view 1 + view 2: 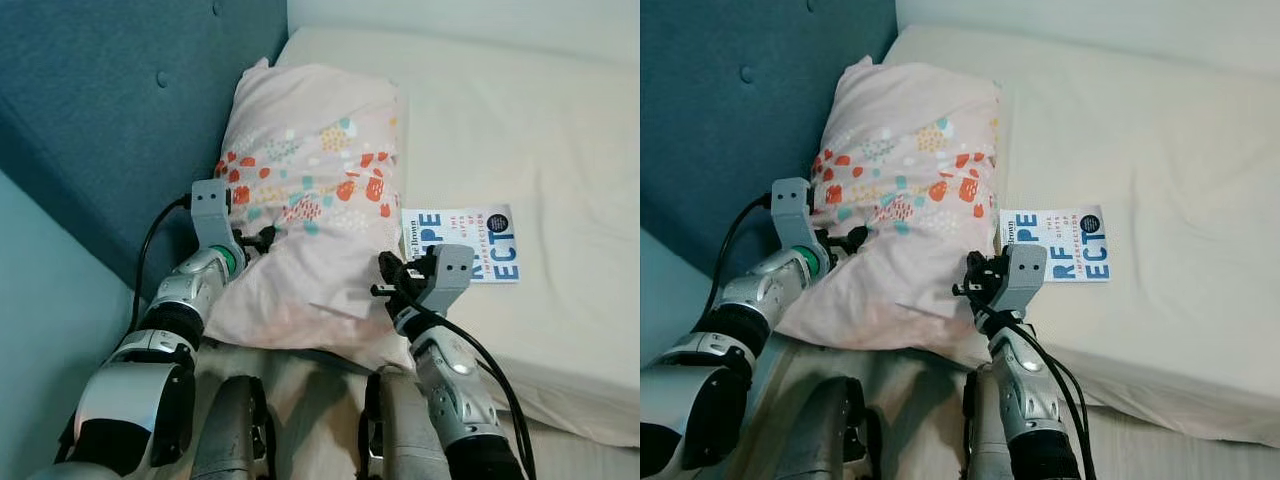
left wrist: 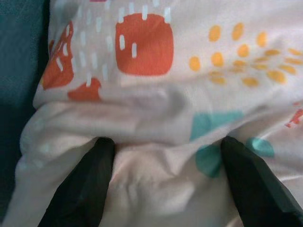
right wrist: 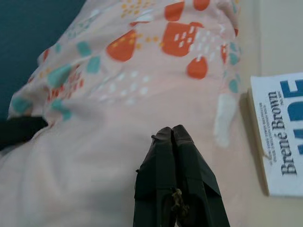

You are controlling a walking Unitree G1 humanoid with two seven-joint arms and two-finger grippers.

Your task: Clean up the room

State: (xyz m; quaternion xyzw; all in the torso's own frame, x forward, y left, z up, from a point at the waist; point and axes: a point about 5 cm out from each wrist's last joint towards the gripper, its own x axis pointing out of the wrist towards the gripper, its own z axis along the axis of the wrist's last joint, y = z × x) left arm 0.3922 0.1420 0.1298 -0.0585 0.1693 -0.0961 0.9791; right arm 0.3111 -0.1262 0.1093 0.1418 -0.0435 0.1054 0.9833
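Observation:
A pink pillow [image 1: 310, 200] with orange and teal prints lies at the head of the bed, against the blue headboard [image 1: 110, 110]. My left gripper [image 1: 255, 240] is at the pillow's left edge. It is open, with both black fingers [image 2: 80, 189] spread wide and pressing into the fabric. My right gripper [image 1: 385, 280] is at the pillow's lower right side, shut, its fingertips [image 3: 172, 130] together just over the cloth with nothing seen between them. A white book [image 1: 465, 243] with blue letters lies flat on the mattress right of the pillow.
The cream mattress [image 1: 530, 130] stretches away to the right and back. Its front edge [image 1: 560, 400] runs close to my legs. A pale wall [image 1: 40, 320] stands on the left below the headboard.

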